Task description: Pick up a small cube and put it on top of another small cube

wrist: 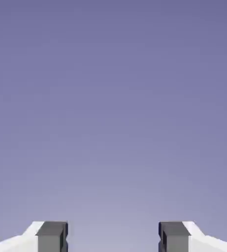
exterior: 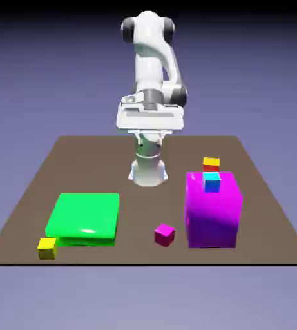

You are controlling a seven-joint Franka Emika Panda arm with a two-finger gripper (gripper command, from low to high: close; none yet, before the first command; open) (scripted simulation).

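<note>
My gripper: the gripper (exterior: 150,142) stands wide open with a gap between its two grey fingertips (wrist: 52,237); I hold nothing. It hangs in front of my base, above the counter (exterior: 134,251).
Small magenta cube, colour: the small magenta cube (exterior: 165,235) is plain magenta, bright on its upper face and darker on its side faces.
Small magenta cube, attitude: it sits turned, one upright edge toward the exterior view's camera, so that two side faces and the top show.
Small magenta cube, location: on the counter, between the green block (exterior: 84,219) and the large magenta block (exterior: 213,210), nearer the latter and apart from both.
Small magenta cube, size: much smaller than the large magenta block; similar to the yellow cube (exterior: 47,249) near the green block's front corner.
Blue cube: the light blue cube (exterior: 212,182) appears at the large magenta block's top; its contact is unclear.
Hand view: fingertips and blue-violet backdrop (wrist: 113,118) only.
</note>
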